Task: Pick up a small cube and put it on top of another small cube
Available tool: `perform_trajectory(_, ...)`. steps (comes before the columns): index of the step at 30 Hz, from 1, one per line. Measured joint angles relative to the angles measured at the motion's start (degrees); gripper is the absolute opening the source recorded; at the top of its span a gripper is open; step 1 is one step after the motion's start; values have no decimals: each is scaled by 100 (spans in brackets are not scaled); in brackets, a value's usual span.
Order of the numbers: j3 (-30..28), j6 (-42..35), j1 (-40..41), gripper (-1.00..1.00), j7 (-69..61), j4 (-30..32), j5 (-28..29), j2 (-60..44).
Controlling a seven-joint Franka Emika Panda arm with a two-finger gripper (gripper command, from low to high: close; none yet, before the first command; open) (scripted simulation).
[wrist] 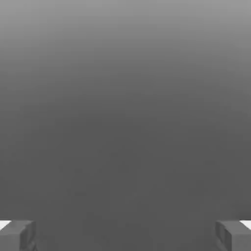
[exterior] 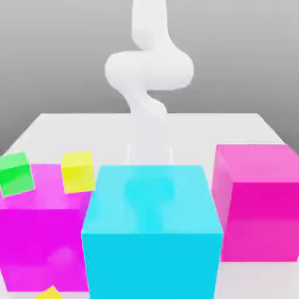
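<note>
Nothing of the job had been done when I looked: no small cube sat on another, and none was held. The white, smooth-skinned robot arm (exterior: 149,67) hung over the middle of the pale, matt desk (exterior: 52,125), behind the big blocks, and its jaws stood wide with nothing between them; in the hand view the two grey fingertips (wrist: 17,235) sat far apart against bare grey. So the reach, the grasp, the lift and the placing all seemed to be still ahead.

The small green cube (exterior: 16,173) and the small yellow cube (exterior: 77,171) lay near the desk's edge on the exterior view's left, near each other but apart, both tipped a little askew. They showed in front of, or perhaps on, a large magenta block (exterior: 41,233); I could not tell which. Another small yellow piece (exterior: 51,293) peeped in at the near edge, cut off by the frame.

A large cyan block (exterior: 152,233) stood at the near middle, and a large pink block (exterior: 257,201) toward the exterior view's right. Every block was sharp-edged, flat-faced and plain, with a glossy, faintly translucent look like tinted plastic.
</note>
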State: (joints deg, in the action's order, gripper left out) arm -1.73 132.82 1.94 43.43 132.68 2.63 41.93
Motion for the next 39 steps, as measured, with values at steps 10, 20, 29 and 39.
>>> perform_trajectory(10,-1322,308,797,0,-1724,306,964,-2004)
perform_trajectory(20,-2711,953,1749,0,-3970,832,733,-4068)
perform_trajectory(29,-2596,2841,2399,0,-3446,2422,-842,-4626)
perform_trajectory(39,-1002,3863,3625,-100,-4676,2222,-2660,-5960)
